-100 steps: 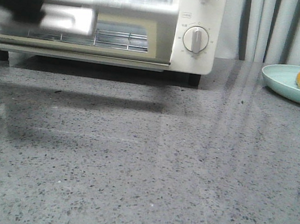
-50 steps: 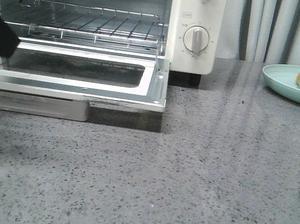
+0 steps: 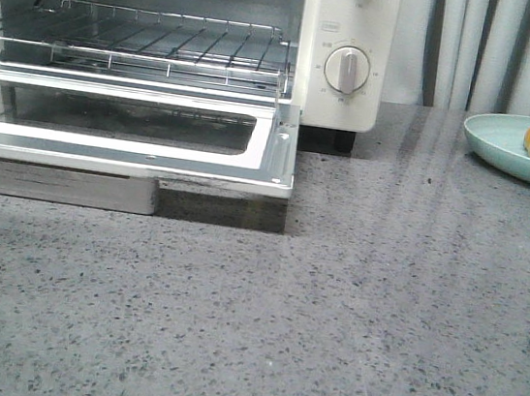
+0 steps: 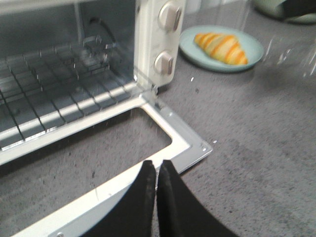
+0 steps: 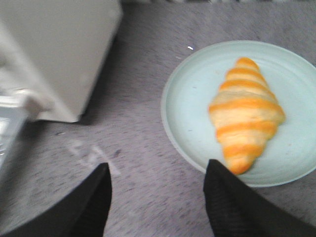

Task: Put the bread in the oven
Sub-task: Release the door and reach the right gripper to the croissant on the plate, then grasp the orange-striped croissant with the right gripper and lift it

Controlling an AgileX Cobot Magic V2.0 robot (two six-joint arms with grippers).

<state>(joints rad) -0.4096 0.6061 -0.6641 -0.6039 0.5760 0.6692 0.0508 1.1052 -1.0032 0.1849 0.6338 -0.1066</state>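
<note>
Right wrist view, bread (image 5: 245,115): long axis lies across plate (image 5: 187,106).
Right gripper (image 5: 157,200): jaws wide, above counter.
Left gripper (image 4: 156,197): jaws closed, empty, over the oven (image 4: 148,49) door.

We hold our left black two-fingered end effector (image 4: 156,170) with its fingers pressed together, gripping nothing. Our right black two-fingered end effector (image 5: 157,197) has its fingers spread wide apart, likewise empty.

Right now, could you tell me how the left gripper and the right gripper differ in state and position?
The left gripper has its fingers pressed together, while the right gripper is spread wide. The left gripper is over the oven's lowered door, the right gripper near the bread on its plate. Both are black and hold nothing.
</note>
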